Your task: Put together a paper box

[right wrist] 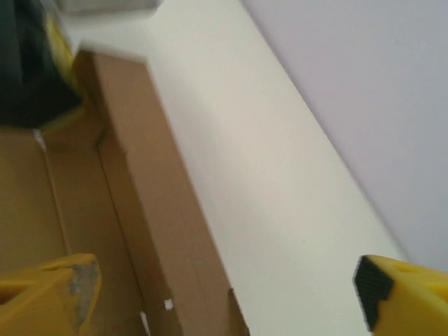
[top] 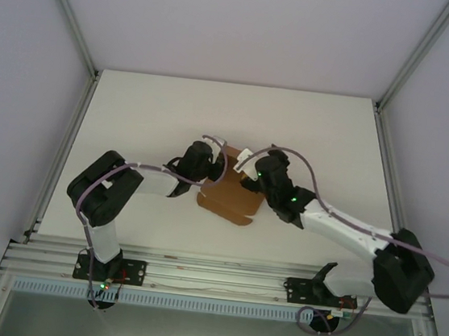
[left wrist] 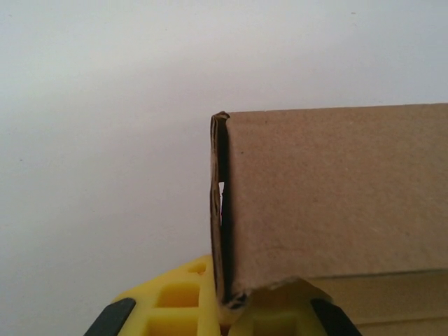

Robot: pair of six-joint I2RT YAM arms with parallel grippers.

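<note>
The paper box (top: 232,195), plain brown cardboard, lies at the middle of the white table between both arms. My left gripper (top: 210,169) is at its far left corner. In the left wrist view the box's folded side wall (left wrist: 329,196) stands upright, and my left gripper (left wrist: 227,313) is shut on that wall's doubled end edge between the yellow fingers (left wrist: 168,301). My right gripper (top: 249,179) hovers over the box's far right side. In the right wrist view my right gripper (right wrist: 224,287) stands wide open, its jaws straddling a long raised wall (right wrist: 150,189) without touching it.
The white table (top: 150,111) has free room all round the box. Aluminium frame posts (top: 71,21) and pale enclosure walls bound it left, right and behind. A metal rail (top: 212,276) carrying the arm bases runs along the near edge.
</note>
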